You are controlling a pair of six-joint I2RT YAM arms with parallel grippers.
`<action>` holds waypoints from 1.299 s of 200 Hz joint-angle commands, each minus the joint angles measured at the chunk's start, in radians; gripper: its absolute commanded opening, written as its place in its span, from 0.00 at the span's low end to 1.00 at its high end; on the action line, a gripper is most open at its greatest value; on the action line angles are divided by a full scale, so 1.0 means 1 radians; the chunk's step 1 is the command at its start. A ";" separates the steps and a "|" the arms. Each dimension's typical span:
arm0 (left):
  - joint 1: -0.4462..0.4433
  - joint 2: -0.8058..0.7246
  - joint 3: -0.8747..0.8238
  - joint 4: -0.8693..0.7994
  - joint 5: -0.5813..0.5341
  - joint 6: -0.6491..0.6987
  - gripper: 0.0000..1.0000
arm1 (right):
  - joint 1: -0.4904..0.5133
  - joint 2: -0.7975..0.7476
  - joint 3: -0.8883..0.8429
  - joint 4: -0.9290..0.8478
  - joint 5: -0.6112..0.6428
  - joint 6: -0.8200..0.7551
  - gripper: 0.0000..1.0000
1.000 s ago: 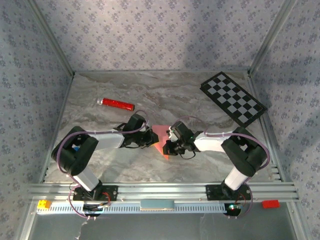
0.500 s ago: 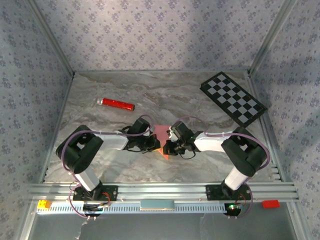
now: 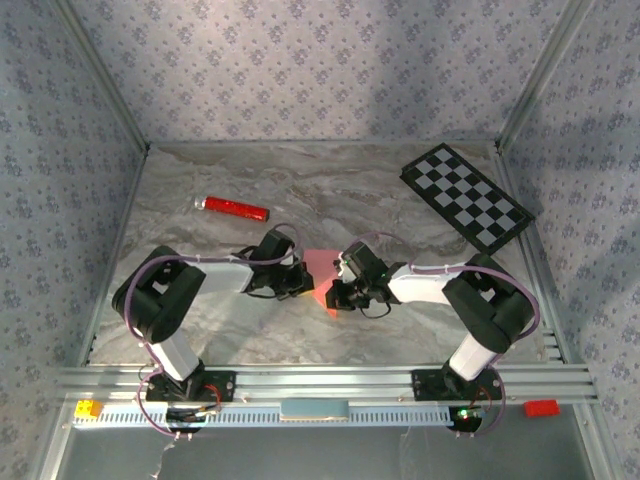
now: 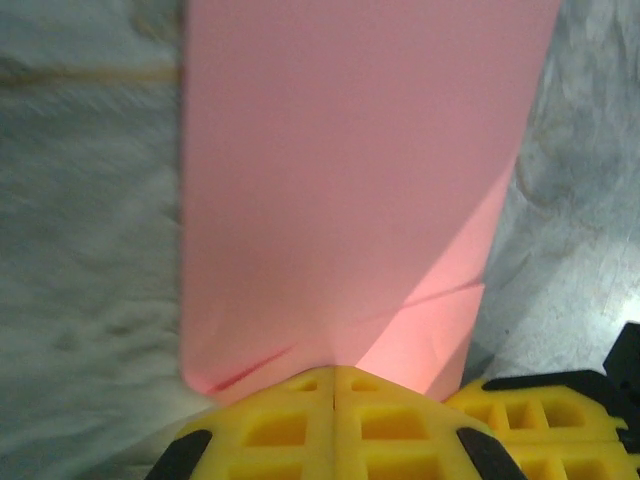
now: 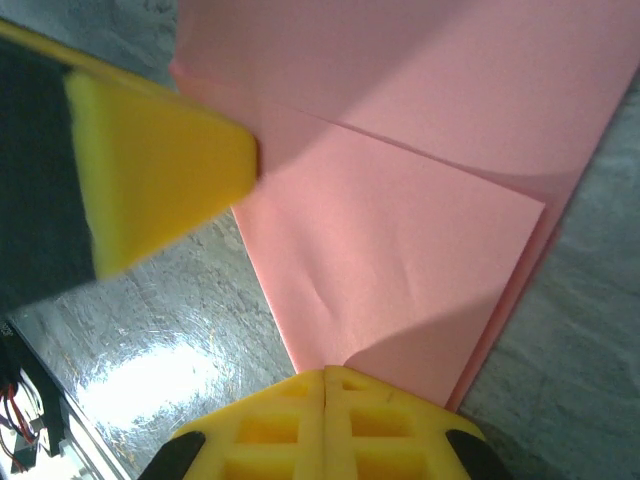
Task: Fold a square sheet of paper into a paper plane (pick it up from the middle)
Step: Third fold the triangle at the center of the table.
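Viewing from above, the square sheet of paper (image 3: pixel 322 270), matte pink, lies on the marbled grey bench (image 3: pixel 400 340) between left claw (image 3: pixel 298 285) and right claw (image 3: pixel 335 295); about as much pink shows as before, the left claw having barely shifted sideways. Left wrist: yellow gridded fingers (image 4: pixel 280 430) together, tips on the sheet's near edge. Right wrist: fingers (image 5: pixel 270 440) together, tips on a creased, layered flap.

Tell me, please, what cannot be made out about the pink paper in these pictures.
Top view: the pink paper is too small for its creases to be read.
Left wrist: its far end is cut off by the top edge; the shut left gripper hides its near edge.
Right wrist: a blurred yellow pad covers part of its left edge; whether the shut right gripper pinches it is unclear.
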 commanded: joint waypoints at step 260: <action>0.009 0.007 0.058 -0.038 -0.014 0.069 0.06 | -0.025 -0.001 -0.016 -0.128 0.029 -0.055 0.00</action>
